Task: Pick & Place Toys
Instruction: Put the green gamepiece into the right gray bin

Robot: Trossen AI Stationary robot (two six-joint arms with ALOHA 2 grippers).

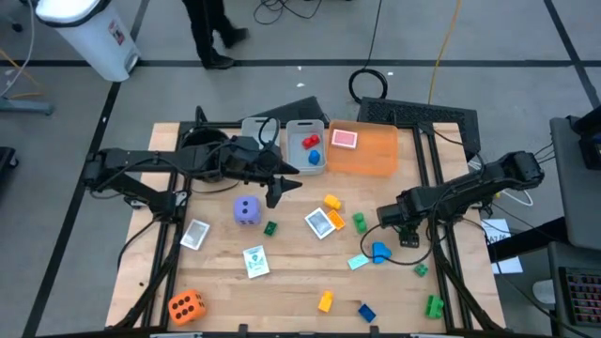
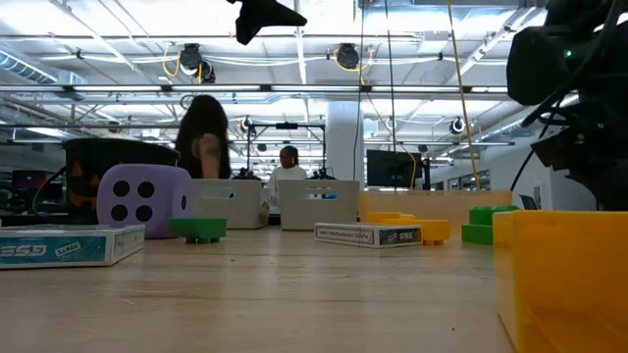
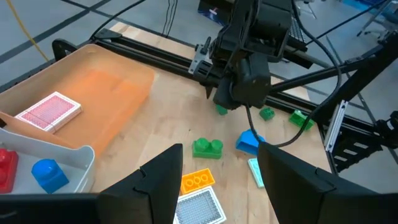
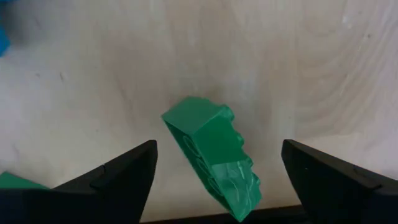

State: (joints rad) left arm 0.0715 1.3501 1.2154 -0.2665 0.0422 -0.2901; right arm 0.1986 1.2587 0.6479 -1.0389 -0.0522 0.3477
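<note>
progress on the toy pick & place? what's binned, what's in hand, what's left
Done: a small red plastic brick and a blue one lie in the grey plastic bin; a red-backed picture card lies on the flat orange tray.

In hand: right gripper, open, around a small green plastic brick on the wooden table; left gripper open, empty.

Left: purple dotted die, orange dotted die, other cards and bricks.

Two bricks (image 1: 312, 141) in the bin (image 1: 305, 161); a card (image 1: 345, 139) on the tray (image 1: 376, 155) right of the bin; die (image 1: 246, 210) in front of the bin.
</note>
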